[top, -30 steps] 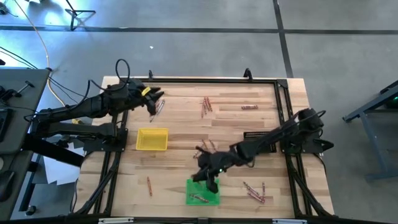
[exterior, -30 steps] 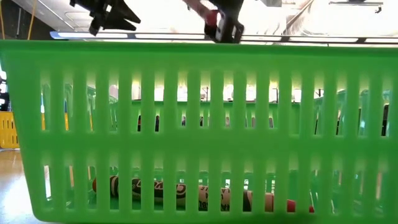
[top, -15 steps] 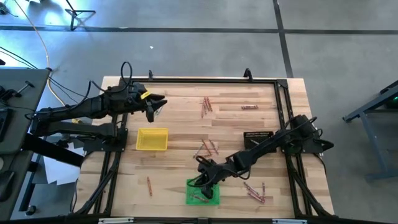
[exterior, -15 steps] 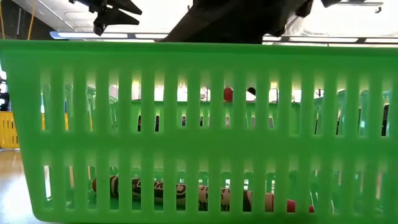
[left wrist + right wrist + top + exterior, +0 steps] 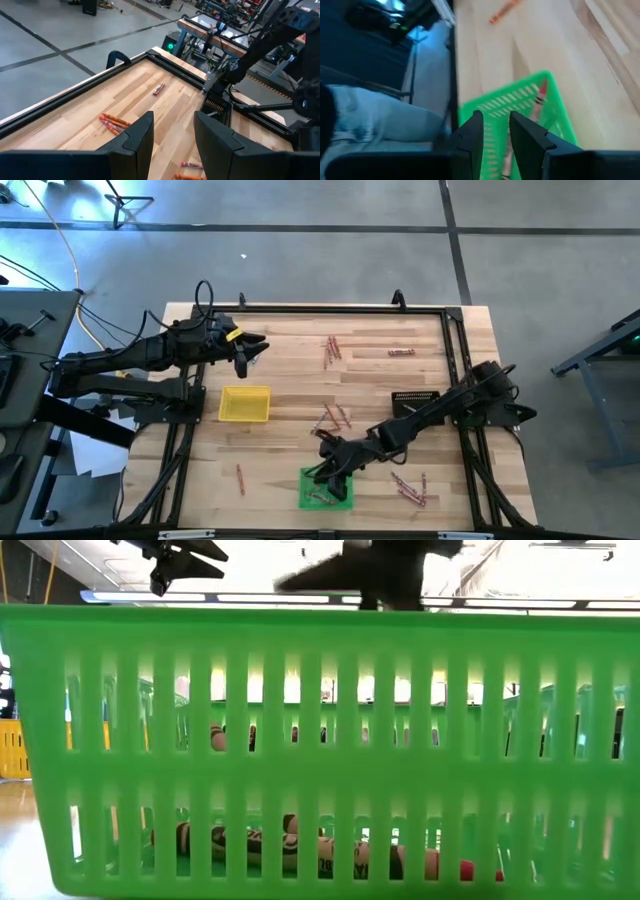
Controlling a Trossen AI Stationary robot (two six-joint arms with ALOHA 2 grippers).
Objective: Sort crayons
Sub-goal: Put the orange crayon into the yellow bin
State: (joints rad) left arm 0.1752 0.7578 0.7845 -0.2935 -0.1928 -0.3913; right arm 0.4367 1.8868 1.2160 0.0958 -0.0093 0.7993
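The green tray (image 5: pixel 348 502) stands near the table's front edge, and its slotted wall (image 5: pixel 320 770) fills the low view. Several reddish crayons (image 5: pixel 300 852) lie on its floor; one shows in the right wrist view (image 5: pixel 540 96). My right gripper (image 5: pixel 327 472) hangs open and empty over the tray's far left part (image 5: pixel 496 119). My left gripper (image 5: pixel 250 348) is open and empty (image 5: pixel 173 120), raised over the table's far left. Loose crayons lie on the wood at the far middle (image 5: pixel 331 348), in the middle (image 5: pixel 335 417) and to the right of the green tray (image 5: pixel 410 488).
A yellow tray (image 5: pixel 245 404) stands at the middle left and a black tray (image 5: pixel 417 397) at the right. One crayon (image 5: pixel 401 352) lies at the far right, another (image 5: pixel 240 478) near the front left. A black frame runs along the table's edges.
My right gripper has gone down to the green tray's rim with a reddish crayon, let it go and risen a little. The crayon has fallen into the tray and lies on the others. My left gripper has shifted a little toward the front and turned slightly.
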